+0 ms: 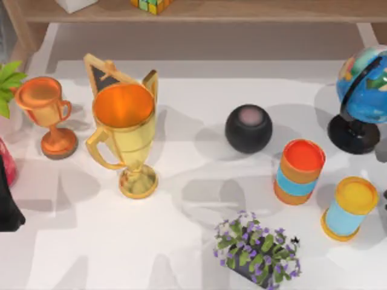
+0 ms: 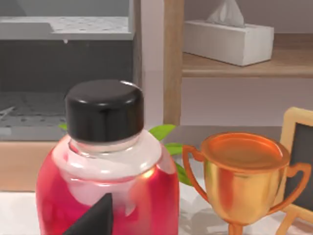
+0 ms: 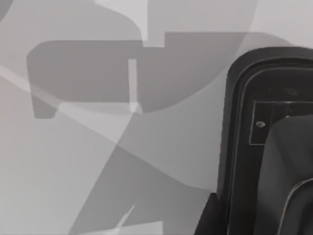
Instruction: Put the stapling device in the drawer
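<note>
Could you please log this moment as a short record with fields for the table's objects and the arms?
trophies: large gold trophy centre-left; small copper trophy to its left
speaker: dark round speaker near centre
cups: two separate cups at right
globe: globe far right
plant: flowering plant at front
left arm: by red bottle at left edge
stapler: not identifiable

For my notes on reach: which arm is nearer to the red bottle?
Left. The left arm is beside the red bottle at the table's left edge; the right arm is at the far right edge.
</note>
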